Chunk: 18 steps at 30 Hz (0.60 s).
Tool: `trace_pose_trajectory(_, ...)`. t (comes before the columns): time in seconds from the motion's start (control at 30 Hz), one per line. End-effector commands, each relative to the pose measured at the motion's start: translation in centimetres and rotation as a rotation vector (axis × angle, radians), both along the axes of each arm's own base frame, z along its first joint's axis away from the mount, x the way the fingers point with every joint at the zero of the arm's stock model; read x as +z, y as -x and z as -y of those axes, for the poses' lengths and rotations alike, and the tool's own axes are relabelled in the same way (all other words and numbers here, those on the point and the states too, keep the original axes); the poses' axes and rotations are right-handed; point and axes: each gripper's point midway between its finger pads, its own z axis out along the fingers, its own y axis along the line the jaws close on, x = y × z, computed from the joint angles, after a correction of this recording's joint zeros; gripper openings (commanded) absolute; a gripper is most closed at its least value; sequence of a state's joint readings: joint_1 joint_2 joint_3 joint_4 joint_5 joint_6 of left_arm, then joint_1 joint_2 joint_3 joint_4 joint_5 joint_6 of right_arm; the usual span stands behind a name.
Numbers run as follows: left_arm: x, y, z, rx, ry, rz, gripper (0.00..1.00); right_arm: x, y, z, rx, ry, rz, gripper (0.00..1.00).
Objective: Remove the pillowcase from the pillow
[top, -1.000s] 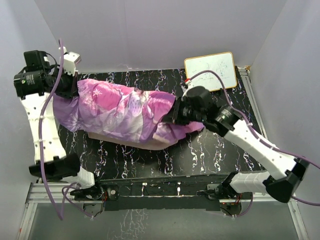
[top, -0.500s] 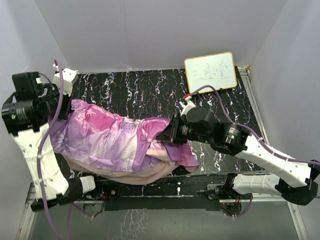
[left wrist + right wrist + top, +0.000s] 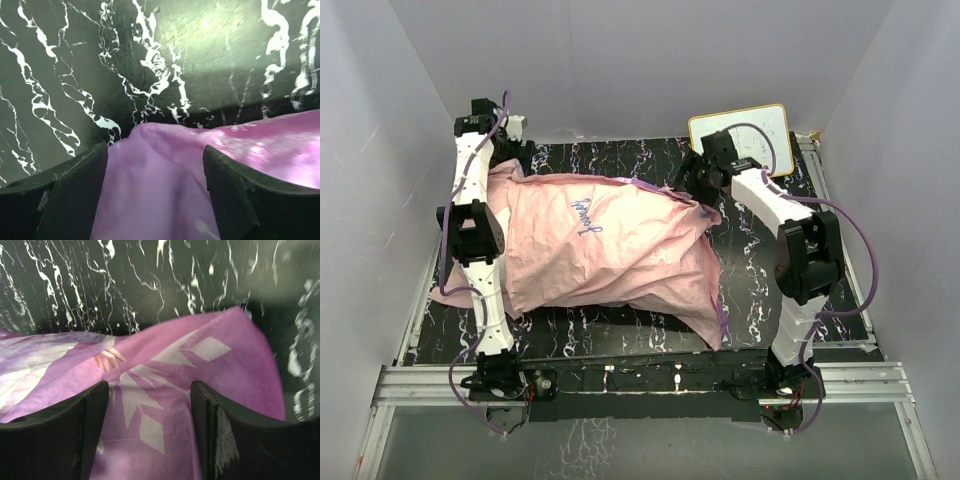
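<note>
Pillowcase (image 3: 610, 240) pale-pink side up, draped across marbled table (image 3: 620, 165).

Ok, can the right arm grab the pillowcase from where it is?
Probably yes: its open pincer straddles a purple corner of the pillowcase lying on the table, with nothing in between.

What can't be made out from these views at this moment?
- Pillow: seen in no view. In the top view the spread pillowcase would cover it, so whether it is in or out is unclear.
- Whiteboard: writing too small in the top view; the right arm covers its left part.
- Pillowcase opening: wrist views show only scraps, cut off by frame edges.
</note>
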<state>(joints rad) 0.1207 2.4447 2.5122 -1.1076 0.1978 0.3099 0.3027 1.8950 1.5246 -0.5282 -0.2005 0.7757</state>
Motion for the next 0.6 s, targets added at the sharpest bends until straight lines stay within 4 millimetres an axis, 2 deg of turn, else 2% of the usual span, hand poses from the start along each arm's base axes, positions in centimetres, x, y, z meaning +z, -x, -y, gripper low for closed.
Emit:
trace_pose_trajectory(0.0,14.9,0.3,1.0,-0.005,-0.005,0.355,0.78,10.3,-3.0,2.0,0.031,0.159,0.318,0.79)
trace_pose_trajectory(0.1,16.8,3.2,1.3,-0.061,-0.032,0.393,0.84,13.8,-3.5,3.0,-0.001,0.194,0.434,0.89)
trace_pose_trajectory(0.13,16.5,4.4,1.3,-0.074,-0.037,0.371,0.85,15.8,-3.2,3.2,-0.014,0.197,0.485,0.92)
trace_pose_trajectory(0.23,16.6,7.6,0.9,-0.083,-0.022,0.329,0.88,18.1,-2.6,2.2,-0.001,0.258,0.558,0.98)
trace_pose_trajectory(0.3,16.7,9.9,0.8,-0.091,0.031,0.305,0.90,18.4,-1.4,-1.2,0.069,0.308,0.586,0.98)
trace_pose_trajectory(0.37,15.8,12.1,0.6,-0.110,0.057,0.264,0.90,18.7,-0.1,-4.7,0.152,0.344,0.625,0.98)
trace_pose_trajectory(0.47,13.9,15.5,-0.1,-0.141,0.053,0.195,0.90,17.1,1.9,-10.4,0.317,0.354,0.650,0.98)
trace_pose_trajectory(0.57,11.4,18.6,-1.1,-0.172,0.028,0.113,0.88,15.0,4.4,-15.2,0.500,0.352,0.669,0.98)
